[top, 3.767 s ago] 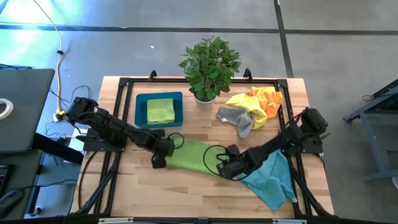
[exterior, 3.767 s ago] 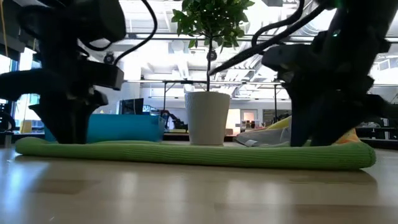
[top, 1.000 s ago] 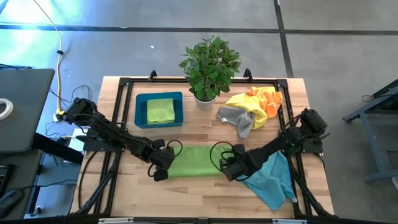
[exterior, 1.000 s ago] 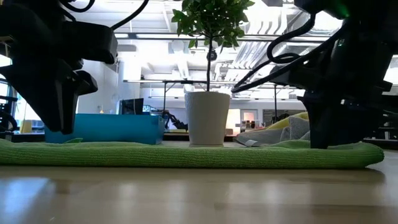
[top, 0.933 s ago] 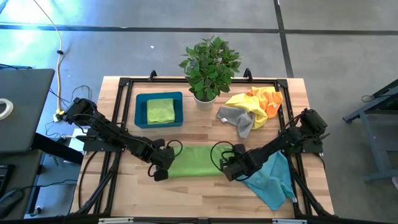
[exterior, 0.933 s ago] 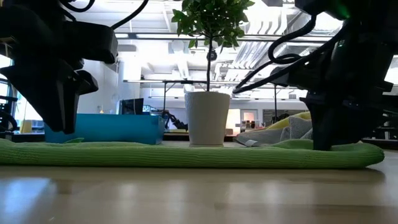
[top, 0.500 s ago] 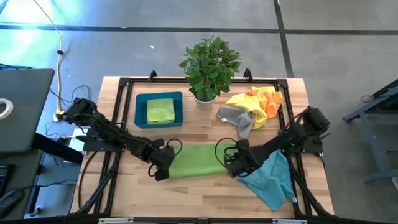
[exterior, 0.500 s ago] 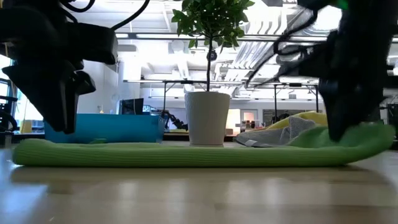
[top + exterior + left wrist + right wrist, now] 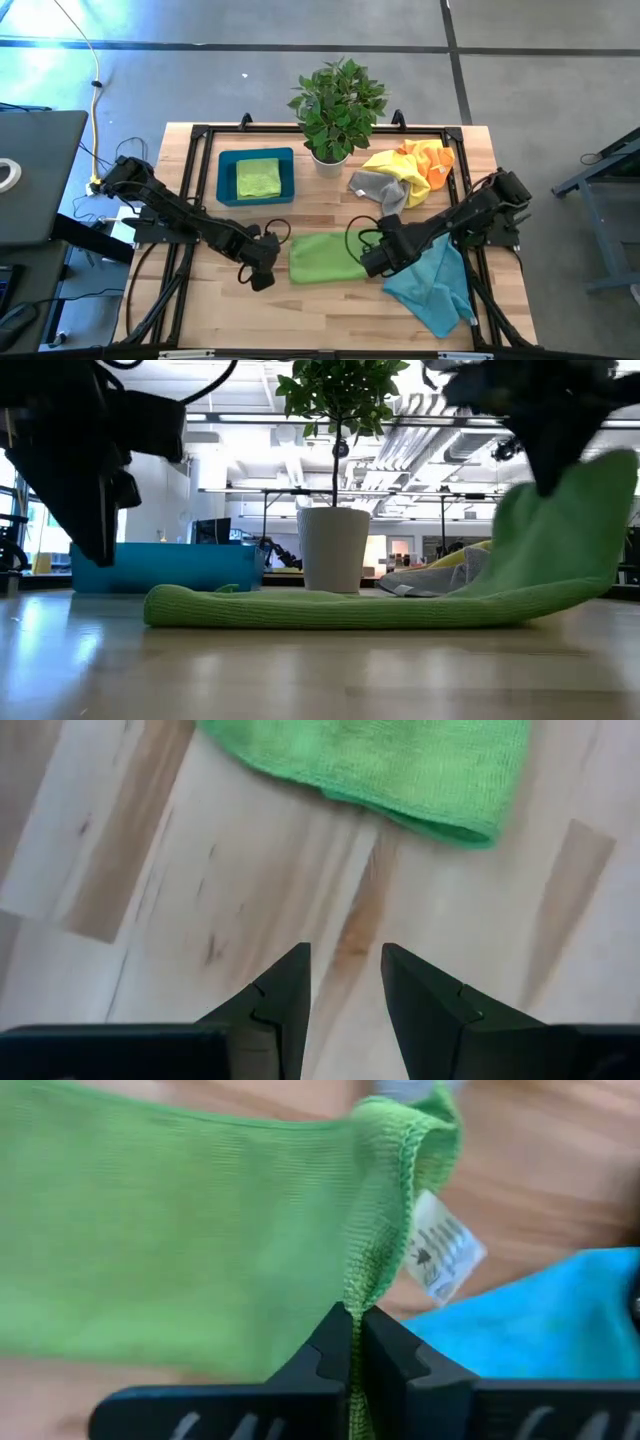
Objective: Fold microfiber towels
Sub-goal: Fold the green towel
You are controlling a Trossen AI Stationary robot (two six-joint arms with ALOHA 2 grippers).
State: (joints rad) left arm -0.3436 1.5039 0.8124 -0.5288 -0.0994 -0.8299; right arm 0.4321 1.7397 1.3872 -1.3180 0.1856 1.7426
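I see the right end effector [image 9: 356,1342] clenched on the edge of the green towel [image 9: 325,257], near its white label [image 9: 441,1253]. It holds this end lifted from the surface [image 9: 300,305], so in the low view the cloth rises on one side while the rest lies flat in front of the white plant pot [image 9: 334,548]. The left end effector [image 9: 345,982] is released, its fingers apart with nothing between them. It hangs over bare wood just beside the other end of the green towel, not touching it. A teal-blue towel [image 9: 434,286] lies under the right arm. The yellow, orange and grey towels [image 9: 405,172] are in a heap near the plant. One more lime green towel [image 9: 258,178] rests folded in the blue tray [image 9: 226,180].
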